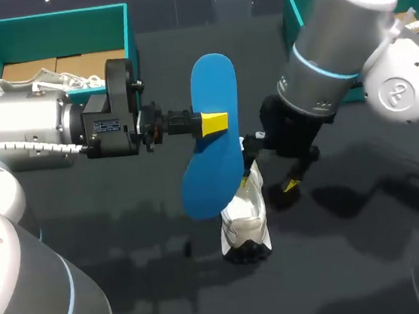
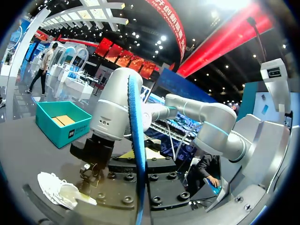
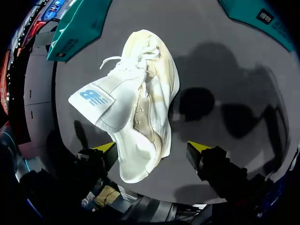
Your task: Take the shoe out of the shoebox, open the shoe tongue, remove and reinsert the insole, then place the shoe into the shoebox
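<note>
**A:** Start out to the left of the sneaker (image 1: 244,217). What's over there?

**B:** A teal shoebox (image 1: 51,31), well apart from the sneaker and open on top, ready to take it back, I'd say. Closer in, the left gripper (image 1: 217,122) is clenched on the blue insole (image 1: 209,164) and holds it up on edge, just above the sneaker.

**A:** Why on edge?

**B:** My guess is so one end can be aimed down into the opening. The insole is fully out and looks ready to go back in.

**A:** And the sneaker itself?

**B:** It's on the table (image 1: 127,234). From the right wrist you can see its tongue (image 3: 96,101) folded out to one side, so the mouth is wide open.

**A:** The right gripper (image 3: 152,147)?

**B:** Its fingers are spread and hover above the sneaker's right side without pinching it. It's probably getting ready to steady the shoe. A second teal box (image 1: 297,7) sits well off to the sneaker's right.
</note>
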